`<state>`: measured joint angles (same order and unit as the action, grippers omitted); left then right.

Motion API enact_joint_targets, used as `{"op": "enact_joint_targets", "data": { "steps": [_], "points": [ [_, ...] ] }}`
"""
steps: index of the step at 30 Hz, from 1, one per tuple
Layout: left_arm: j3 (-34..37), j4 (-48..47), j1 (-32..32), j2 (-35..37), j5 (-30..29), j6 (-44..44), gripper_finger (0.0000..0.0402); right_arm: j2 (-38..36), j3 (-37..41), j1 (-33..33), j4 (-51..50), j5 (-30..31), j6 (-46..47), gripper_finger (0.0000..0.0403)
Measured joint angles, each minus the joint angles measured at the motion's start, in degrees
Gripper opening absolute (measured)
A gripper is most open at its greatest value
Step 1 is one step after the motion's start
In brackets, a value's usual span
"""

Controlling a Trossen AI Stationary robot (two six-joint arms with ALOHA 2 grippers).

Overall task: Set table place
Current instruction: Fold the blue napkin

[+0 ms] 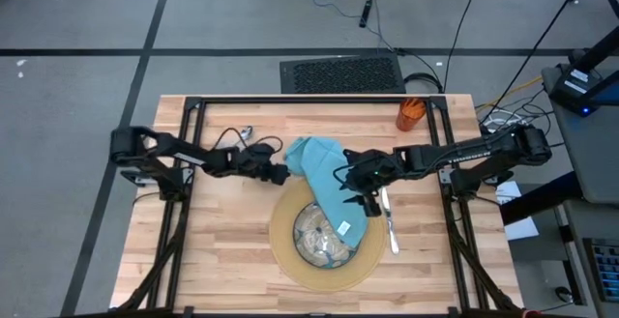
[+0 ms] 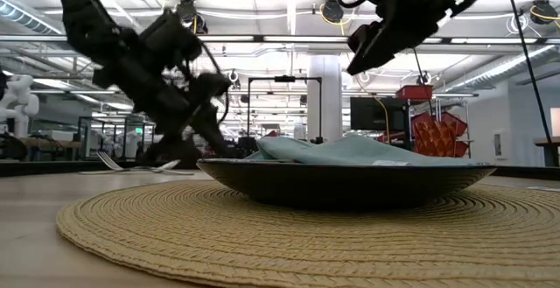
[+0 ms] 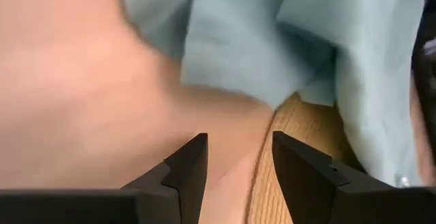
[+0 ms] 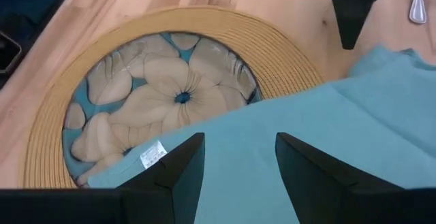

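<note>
A soft teal cloth napkin (image 1: 324,178) drapes across the flower-patterned glass bowl (image 4: 146,105) on the round woven mat (image 1: 290,255); its small white tag (image 4: 152,154) is unreadable. The right gripper (image 4: 235,159) hovers above the cloth, fingers apart, empty. The left gripper (image 3: 238,163), part-open and empty, sits near the napkin's edge on the butcher-block table (image 1: 213,260).

The middle of the table (image 1: 193,260) is occupied by the round mat (image 1: 285,250) and the bowl (image 1: 324,241), half covered by the teal napkin (image 1: 324,168). Just right of the mat, cutlery (image 1: 390,226) is laid. Both arms are reached in, the right above the napkin and the left beside it. Bare wood is left at both near corners.
</note>
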<state>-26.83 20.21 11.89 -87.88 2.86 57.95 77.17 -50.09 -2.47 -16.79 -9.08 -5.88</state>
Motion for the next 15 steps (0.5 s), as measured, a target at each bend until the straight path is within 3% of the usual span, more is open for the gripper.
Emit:
{"op": "enact_joint_targets", "data": {
  "steps": [8,15],
  "points": [
    [-4.6,-12.8,1.0,8.5,-3.9,-13.8,0.0146,0.8,0.0,-0.4,10.0,0.0,4.0,0.0171],
    [-5.6,-27.4,0.0,13.6,-11.0,-26.2,0.0146,11.0,-0.2,-0.6,23.7,0.3,12.2,0.0171]
  ]
}}
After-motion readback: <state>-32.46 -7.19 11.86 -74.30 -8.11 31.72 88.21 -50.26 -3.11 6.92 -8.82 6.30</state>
